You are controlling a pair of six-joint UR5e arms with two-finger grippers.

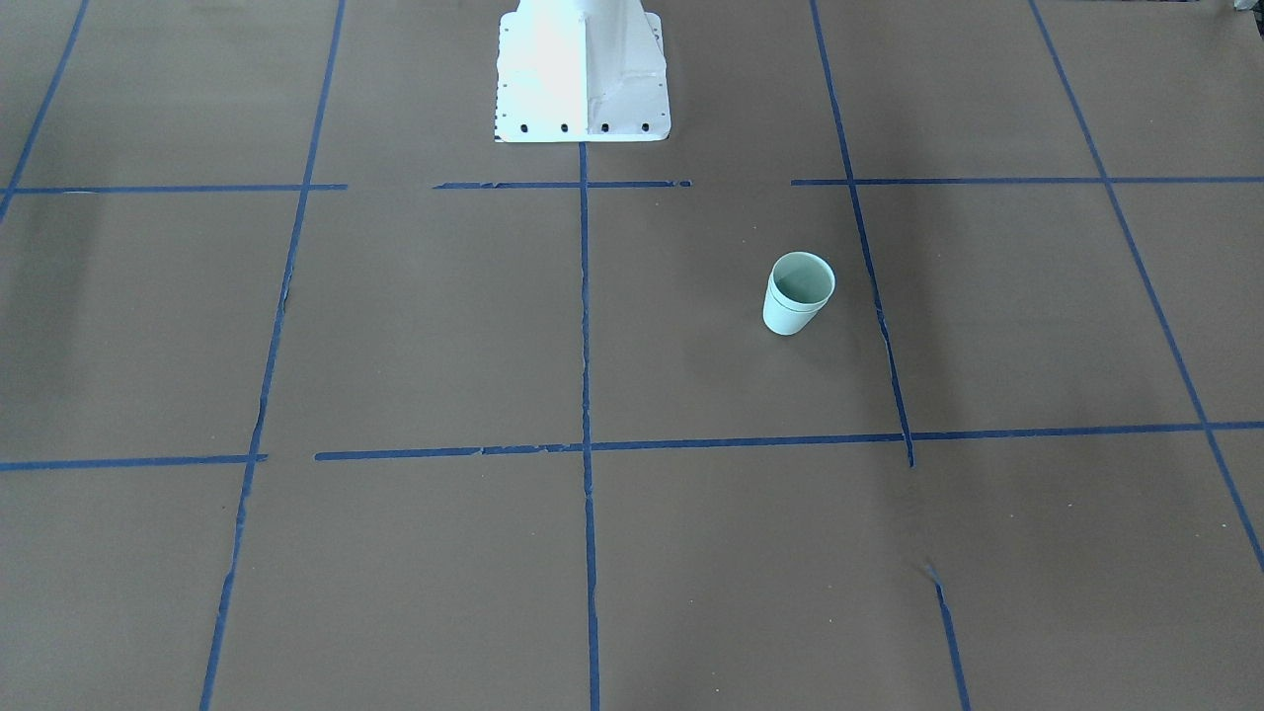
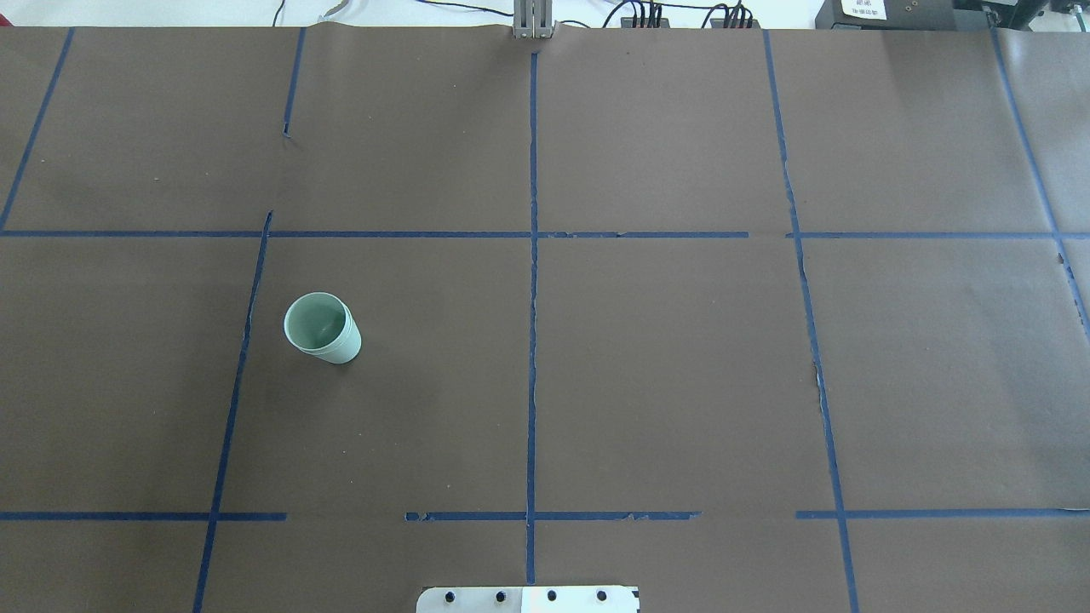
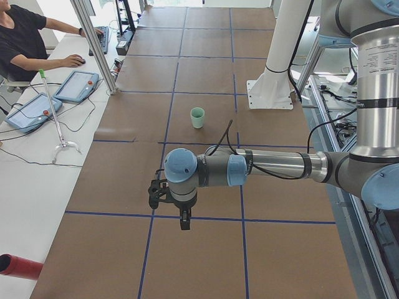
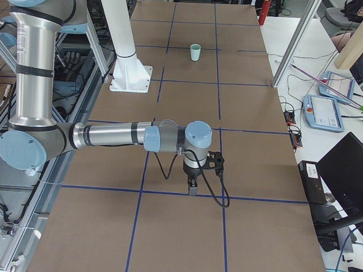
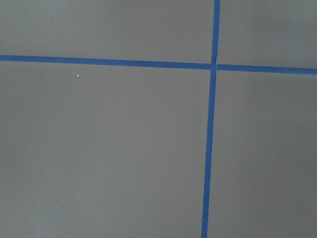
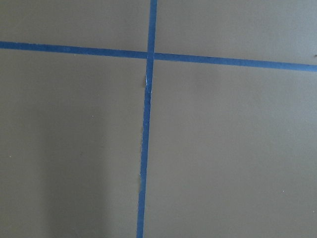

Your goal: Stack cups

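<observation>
The left gripper (image 3: 182, 223) and right gripper (image 4: 193, 190), spread or pressed together I cannot tell, hang well apart from two pale mint-green tapered cups (image 2: 322, 328) nested upright on the robot's-left half of the brown bench (image 2: 681, 383); a low arm sweep could topple them.

This is a robot lab. A table (image 2: 681, 383) is covered in brown paper and marked into squares with blue tape (image 2: 532, 340), and a white pedestal (image 1: 583, 69) is bolted to it. A jointed silver left arm (image 3: 274, 165) and right arm (image 4: 108, 136) reach over it. On a side bench (image 3: 37, 187) lie control tablets (image 3: 76, 86), and a person (image 3: 25, 37) works a mouse (image 3: 81, 61).
</observation>
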